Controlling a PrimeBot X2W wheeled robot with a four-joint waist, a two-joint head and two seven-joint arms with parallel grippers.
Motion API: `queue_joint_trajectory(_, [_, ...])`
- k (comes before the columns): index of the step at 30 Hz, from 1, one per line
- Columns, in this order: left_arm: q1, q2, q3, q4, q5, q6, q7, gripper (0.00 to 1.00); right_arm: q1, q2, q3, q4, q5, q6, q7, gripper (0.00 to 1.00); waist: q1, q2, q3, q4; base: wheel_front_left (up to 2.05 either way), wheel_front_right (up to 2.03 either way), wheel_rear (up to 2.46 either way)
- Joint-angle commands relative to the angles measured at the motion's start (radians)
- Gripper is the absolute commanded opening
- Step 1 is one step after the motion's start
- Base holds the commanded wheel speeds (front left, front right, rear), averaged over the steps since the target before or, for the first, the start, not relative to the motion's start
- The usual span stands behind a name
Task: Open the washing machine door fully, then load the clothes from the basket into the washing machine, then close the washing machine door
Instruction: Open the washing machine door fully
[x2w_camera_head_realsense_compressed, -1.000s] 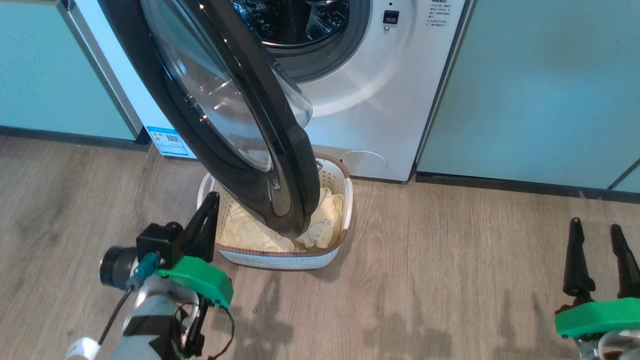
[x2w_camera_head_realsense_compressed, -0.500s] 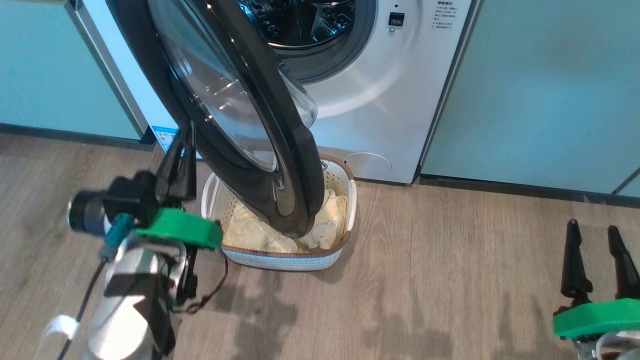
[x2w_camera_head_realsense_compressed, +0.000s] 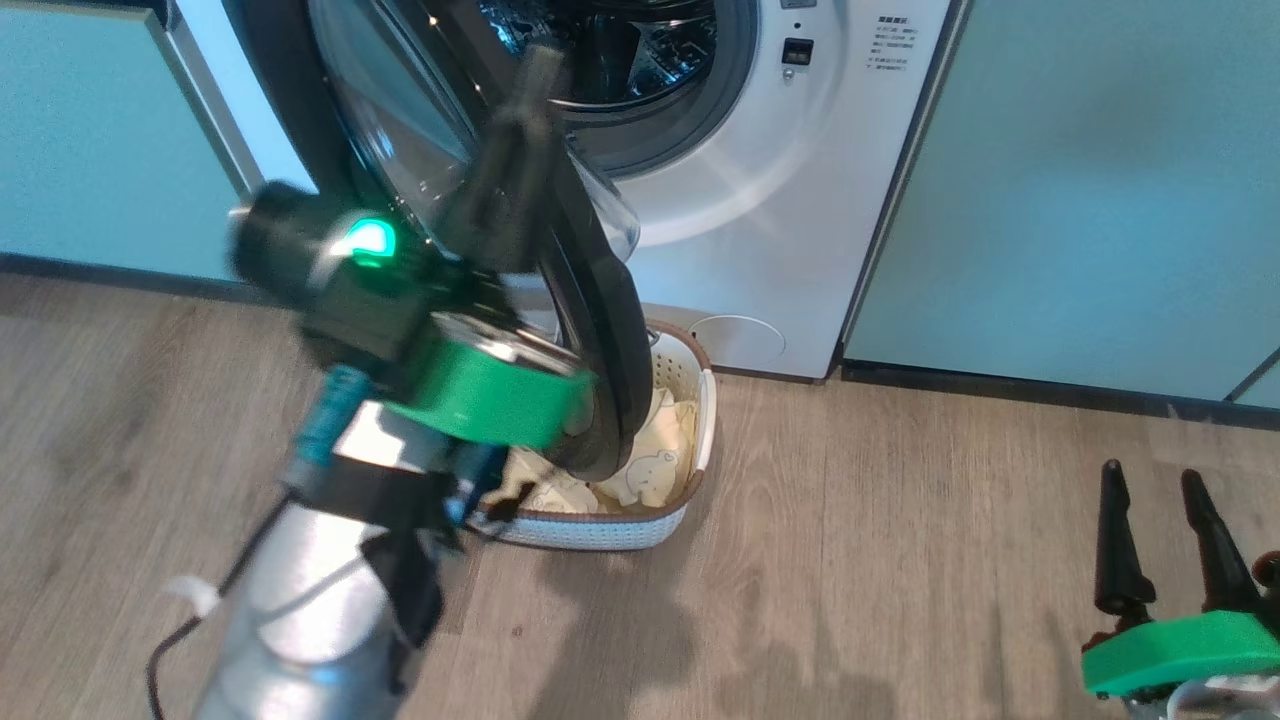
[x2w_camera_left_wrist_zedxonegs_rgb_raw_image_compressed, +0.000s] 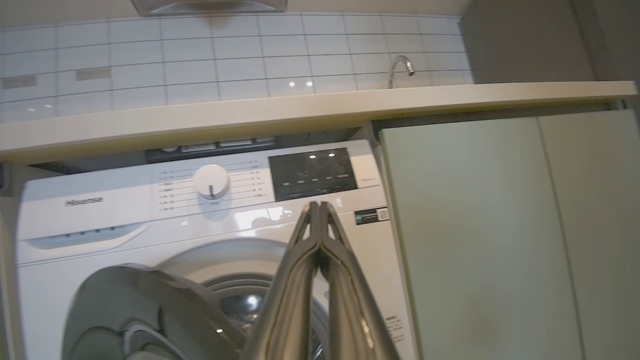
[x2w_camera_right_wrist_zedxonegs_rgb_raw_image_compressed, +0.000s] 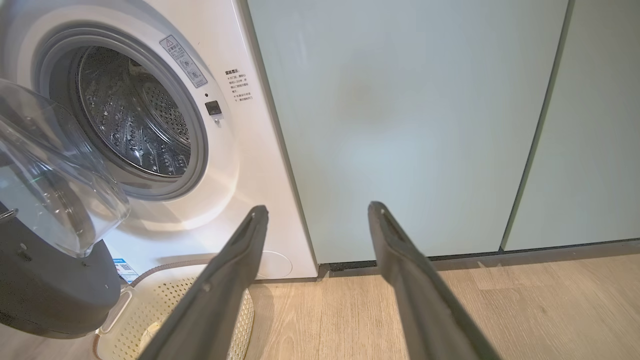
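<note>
My left gripper (x2w_camera_head_realsense_compressed: 540, 65) has risen from near the basket (x2w_camera_head_realsense_compressed: 600, 530) to the washing machine door (x2w_camera_head_realsense_compressed: 610, 340). Its fingers are pressed together and hold nothing; contact with the door cannot be confirmed.

Right gripper (x2w_camera_head_realsense_compressed: 1150, 475): spread wide, empty, low over the floor (x2w_camera_head_realsense_compressed: 900, 550).

The door is part-open and overhangs the basket. The clothes (x2w_camera_head_realsense_compressed: 655, 470) are not yet loaded, and the drum (x2w_camera_right_wrist_zedxonegs_rgb_raw_image_compressed: 135, 115) looks bare.

The washing machine (x2w_camera_left_wrist_zedxonegs_rgb_raw_image_compressed: 150, 225) reads "Hisense" (x2w_camera_left_wrist_zedxonegs_rgb_raw_image_compressed: 84, 201); the stickers (x2w_camera_right_wrist_zedxonegs_rgb_raw_image_compressed: 182, 60) are illegible.
</note>
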Motion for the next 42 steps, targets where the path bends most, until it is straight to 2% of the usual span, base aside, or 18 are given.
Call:
queue_joint_trajectory(1, [-0.051,0.010,-0.004,-0.026,-0.017,-0.006,0.013,0.00,-0.013,-0.015,0.029,-0.027,-0.014,-0.003,-0.006,1.00,0.0000,0.0000,0.000,-0.002,0.00,0.00,0.00])
queue_joint_trajectory(7, [-0.060,0.003,-0.166,0.043,-0.118,-0.009,0.069,0.00,-0.011,-0.014,0.055,-0.015,-0.010,-0.003,-0.006,1.00,0.0000,0.0000,0.001,-0.015,0.00,0.00,0.00])
queue_joint_trajectory(12, [-0.054,0.002,-0.283,0.140,-0.217,0.021,0.116,0.00,-0.011,-0.015,0.071,-0.011,-0.011,-0.003,-0.006,1.00,0.0000,0.0000,0.003,-0.025,0.00,0.00,0.00])
queue_joint_trajectory(16, [-0.063,0.002,-0.339,0.228,-0.258,0.049,0.141,0.00,-0.012,-0.013,0.074,-0.014,-0.013,-0.003,-0.006,1.00,0.0000,0.0000,0.008,-0.029,0.00,0.00,0.00])
queue_joint_trajectory(28, [-0.104,0.002,-0.349,0.429,-0.285,0.110,0.159,0.00,-0.010,-0.008,0.073,-0.022,-0.017,-0.003,-0.006,1.00,0.0000,0.0000,0.017,-0.034,0.00,0.00,0.00])
queue_joint_trajectory(42, [-0.125,0.008,-0.330,0.536,-0.310,0.126,0.148,0.00,-0.006,-0.002,0.070,-0.024,-0.017,-0.003,-0.006,1.00,0.0000,0.0000,0.023,-0.028,0.00,0.00,0.00])
